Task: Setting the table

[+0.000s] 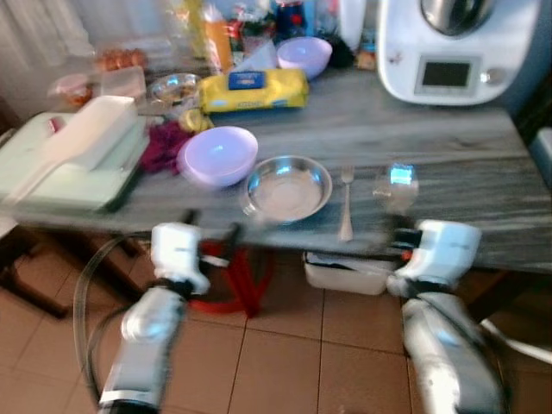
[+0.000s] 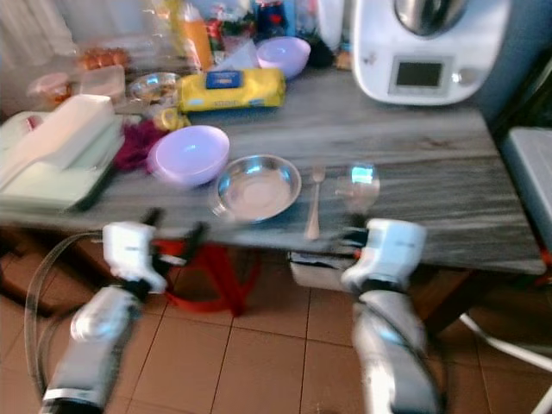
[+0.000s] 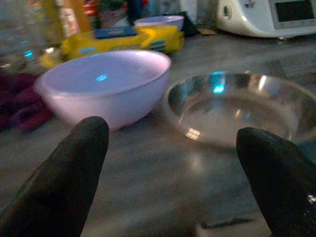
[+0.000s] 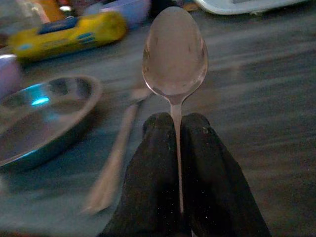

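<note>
A steel bowl (image 1: 287, 188) sits near the front edge of the grey table (image 1: 448, 164), and a lilac bowl (image 1: 217, 155) touches its left side. A fork (image 1: 346, 203) lies just right of the steel bowl. My right gripper (image 4: 175, 148) is shut on the handle of a spoon (image 4: 175, 54), holding it over the table to the right of the fork (image 4: 116, 158). The spoon's bowl (image 1: 397, 183) points away from me. At the table's front edge my left gripper (image 3: 170, 197) stands open, facing the lilac bowl (image 3: 106, 84) and the steel bowl (image 3: 232, 108), with nothing between its fingers.
A white kitchen machine (image 1: 457, 43) stands at the back right. A yellow packet (image 1: 250, 90), a second lilac bowl (image 1: 304, 56) and bottles crowd the back. A pale green box (image 1: 78, 155) and a maroon cloth (image 1: 164, 142) lie left. Under the table are a red stool (image 1: 233, 285) and a white tub (image 1: 345, 272).
</note>
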{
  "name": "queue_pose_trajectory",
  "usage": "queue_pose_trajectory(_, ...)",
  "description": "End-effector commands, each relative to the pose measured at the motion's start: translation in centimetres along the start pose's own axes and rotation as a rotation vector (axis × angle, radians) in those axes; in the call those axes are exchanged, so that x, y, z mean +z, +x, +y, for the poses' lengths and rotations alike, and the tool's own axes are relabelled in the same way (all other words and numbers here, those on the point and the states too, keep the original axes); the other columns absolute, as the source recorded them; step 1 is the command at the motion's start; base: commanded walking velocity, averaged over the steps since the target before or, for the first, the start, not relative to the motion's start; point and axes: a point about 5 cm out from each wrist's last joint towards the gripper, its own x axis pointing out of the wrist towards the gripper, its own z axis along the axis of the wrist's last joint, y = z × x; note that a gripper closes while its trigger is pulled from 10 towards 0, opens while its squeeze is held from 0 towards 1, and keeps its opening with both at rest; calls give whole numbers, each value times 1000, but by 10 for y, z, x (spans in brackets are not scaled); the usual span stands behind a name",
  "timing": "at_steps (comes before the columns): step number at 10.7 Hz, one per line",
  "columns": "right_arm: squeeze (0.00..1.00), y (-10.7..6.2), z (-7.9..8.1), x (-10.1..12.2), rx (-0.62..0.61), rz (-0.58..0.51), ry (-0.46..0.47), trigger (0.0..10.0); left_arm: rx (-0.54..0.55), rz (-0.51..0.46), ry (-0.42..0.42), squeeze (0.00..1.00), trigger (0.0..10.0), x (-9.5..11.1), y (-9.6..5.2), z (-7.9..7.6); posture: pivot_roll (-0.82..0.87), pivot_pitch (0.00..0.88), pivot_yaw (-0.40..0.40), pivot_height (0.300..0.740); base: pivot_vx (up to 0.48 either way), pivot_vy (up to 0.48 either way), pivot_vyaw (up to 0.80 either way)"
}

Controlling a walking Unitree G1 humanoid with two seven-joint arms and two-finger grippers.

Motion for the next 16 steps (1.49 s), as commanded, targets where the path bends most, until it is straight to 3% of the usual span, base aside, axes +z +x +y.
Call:
queue_pose_trajectory(1,0,-2,-8,2,-26,-9,-9,10000,-25,-1,-5,0,10000,1,2,-7,-238,126,117,740,394,0,0)
queue_pose_trajectory(7,0,-4,-4,1,-23,-14,-1,10000,-9,-2,19,0,10000,2,-6,6,-233,131,120,740,46,0,0)
queue_pose_trajectory(11,0,0,-2,1,-48,13,66,10000,-73,22,21,0,10000,-1,-16,9,-225,142,123,740,0,0,0)
queue_pose_trajectory(14,0,8,15,-1,-3,101,172,10000,-96,32,12,0,10000,-2,-17,6,-224,142,119,740,0,0,0)
queue_pose_trajectory(16,0,12,14,-7,-6,176,161,10000,-106,32,8,0,10000,-2,-17,4,-221,140,115,740,0,0,0)
